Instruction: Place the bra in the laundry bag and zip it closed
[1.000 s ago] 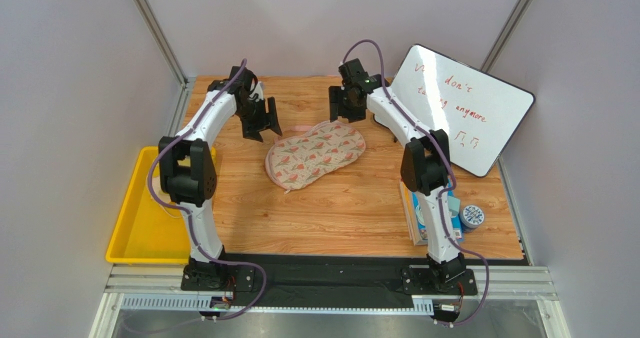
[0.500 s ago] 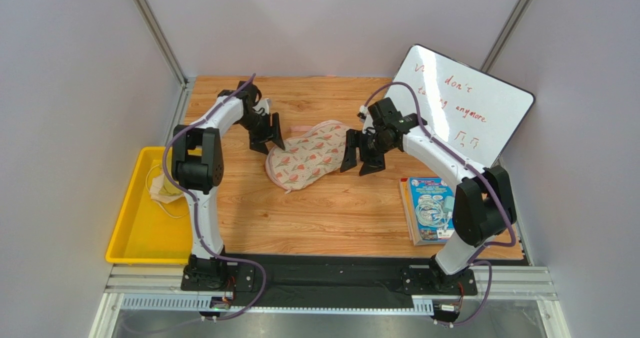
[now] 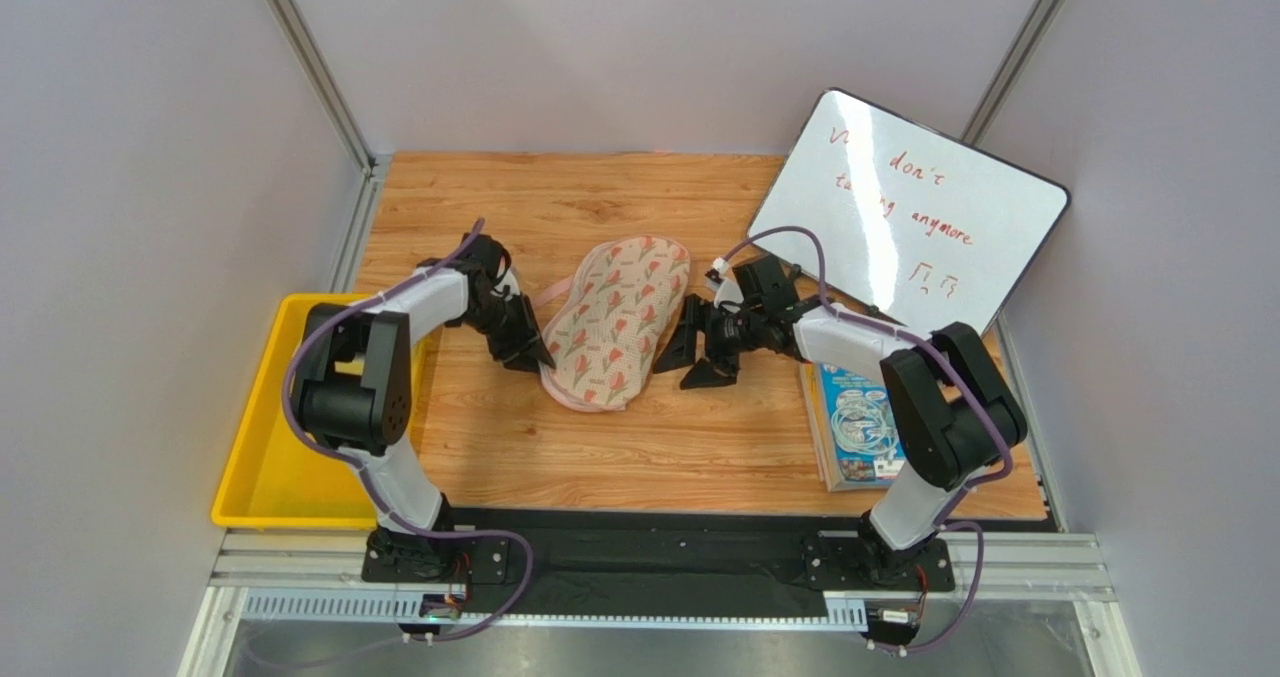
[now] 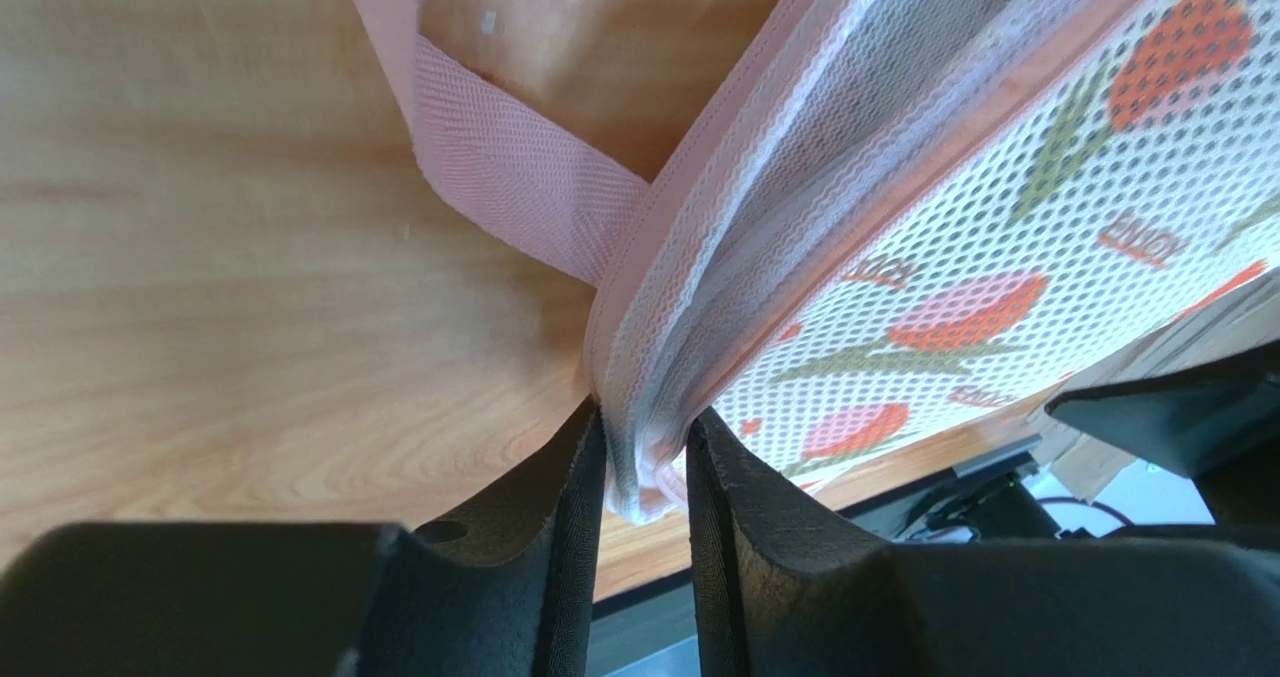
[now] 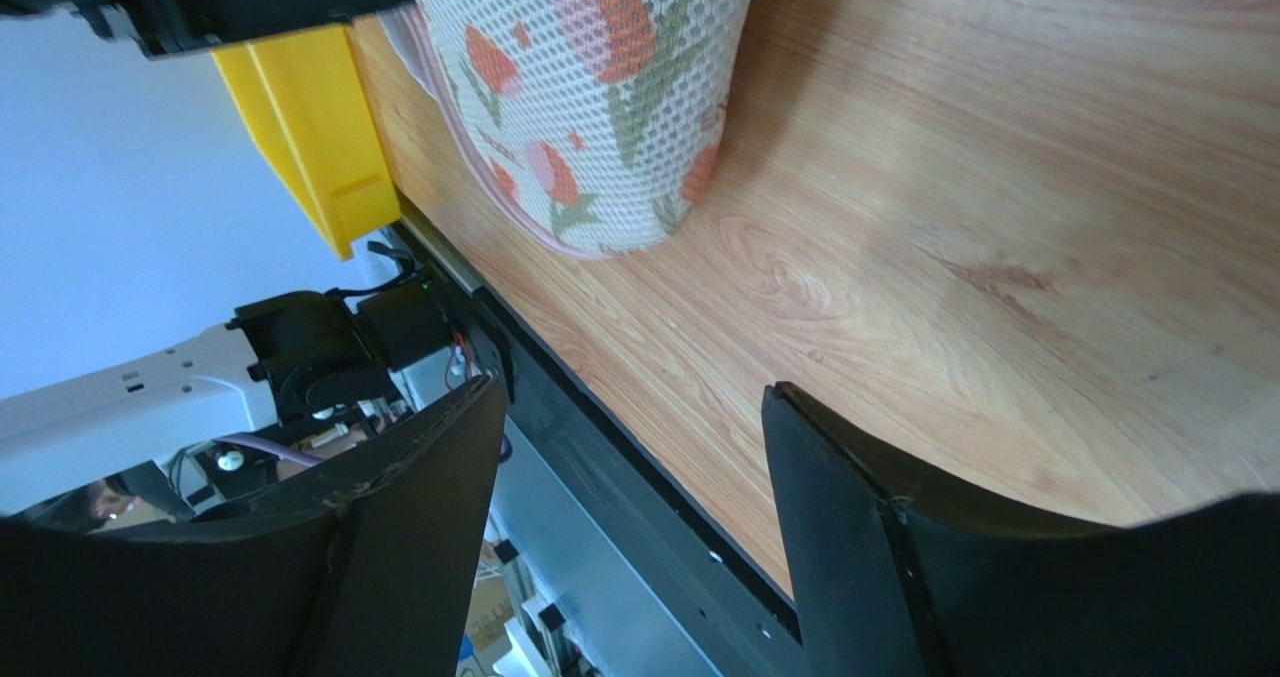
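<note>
- The laundry bag (image 3: 613, 325) lies on the table (image 3: 661, 452) about midway between the two arms. Its printed cover faces up, and its long axis runs from far right to near left.
- The left gripper (image 3: 529, 352) sits at the bag's near-left edge. In the left wrist view its two fingers (image 4: 564, 557) are pressed nearly together, pinching the pink-and-white rim (image 4: 661, 407) of the bag between them.
- A flat pink strap loop (image 4: 511, 182) leaves that rim just above the pinch and lies on the wood.
- The right gripper (image 3: 694, 355) is low over the table just beside the bag's right side and does not touch it.
- Its fingers are spread wide. In the right wrist view only bare wood and the table's black front edge show between them, with the rounded end of the bag (image 5: 601, 92) beyond the fingertips.
- The printed mesh cover hides whatever is inside the bag in all three views.
- I cannot tell whether the zipper is drawn all the way round. The close view shows only a short stretch of rim, and from above the seam is too small to read.
- A yellow bin (image 3: 263, 452) stands at the table's left edge, partly behind the left arm.
- On the right, a whiteboard (image 3: 917, 220) leans at the back, and a book (image 3: 860, 422) is partly covered by the right arm.
</note>
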Tool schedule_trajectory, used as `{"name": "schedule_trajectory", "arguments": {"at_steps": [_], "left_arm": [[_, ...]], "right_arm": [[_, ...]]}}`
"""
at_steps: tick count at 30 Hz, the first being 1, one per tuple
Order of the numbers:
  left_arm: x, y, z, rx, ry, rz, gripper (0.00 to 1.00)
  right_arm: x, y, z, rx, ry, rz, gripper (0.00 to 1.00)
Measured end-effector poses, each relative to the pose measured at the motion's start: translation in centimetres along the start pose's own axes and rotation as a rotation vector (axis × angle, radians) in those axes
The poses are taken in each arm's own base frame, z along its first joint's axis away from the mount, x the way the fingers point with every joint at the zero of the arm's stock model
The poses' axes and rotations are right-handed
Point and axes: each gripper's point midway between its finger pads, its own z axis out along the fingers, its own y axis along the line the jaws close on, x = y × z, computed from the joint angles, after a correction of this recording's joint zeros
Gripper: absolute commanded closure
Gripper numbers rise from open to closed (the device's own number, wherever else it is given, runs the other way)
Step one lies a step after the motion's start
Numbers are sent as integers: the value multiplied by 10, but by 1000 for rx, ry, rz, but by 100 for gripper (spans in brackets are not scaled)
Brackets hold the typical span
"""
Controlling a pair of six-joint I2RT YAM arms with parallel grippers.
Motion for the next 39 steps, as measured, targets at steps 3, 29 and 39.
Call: {"name": "schedule_trajectory", "arguments": {"at_steps": [3, 29, 39], "left_arm": [[13, 3, 3, 20, -9, -29, 74], [16, 7, 18, 27, -18, -63, 100], [5, 3, 19, 12, -7, -29, 100]], "right_arm": [[0, 1, 8, -46, -11, 5, 32], [-10, 11, 71, -235, 37, 20, 33], [-16, 22, 71, -268, 29, 5, 60]]}}
